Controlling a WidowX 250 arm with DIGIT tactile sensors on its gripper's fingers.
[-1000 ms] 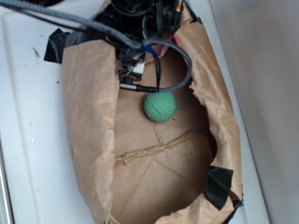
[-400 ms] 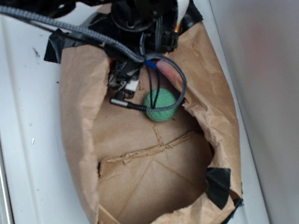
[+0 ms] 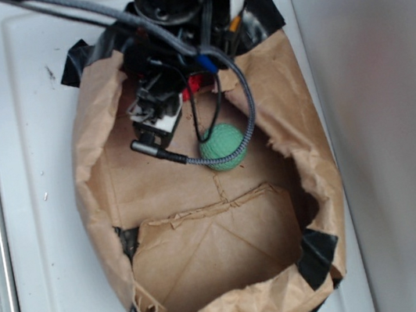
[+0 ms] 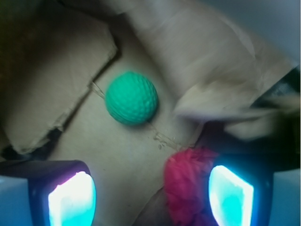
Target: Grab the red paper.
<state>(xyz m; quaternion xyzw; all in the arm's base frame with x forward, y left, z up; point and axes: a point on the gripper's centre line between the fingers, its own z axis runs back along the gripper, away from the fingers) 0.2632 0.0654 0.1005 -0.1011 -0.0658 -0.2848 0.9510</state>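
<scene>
Our claw (image 4: 150, 195) sits spread wide inside the paper bag (image 3: 303, 157), red paper (image 4: 186, 190) hugging 1 finger. Closing off-center, we'd probably just pinch an edge; green ball (image 4: 131, 98) lies ahead.

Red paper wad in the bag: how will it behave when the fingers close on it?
The red paper looks frayed and crumpled, so it will probably squash rather than resist. It looks thin, likely very light. It sits against one finger of the open hand, off-centre, so closing may push it sideways first.
</scene>
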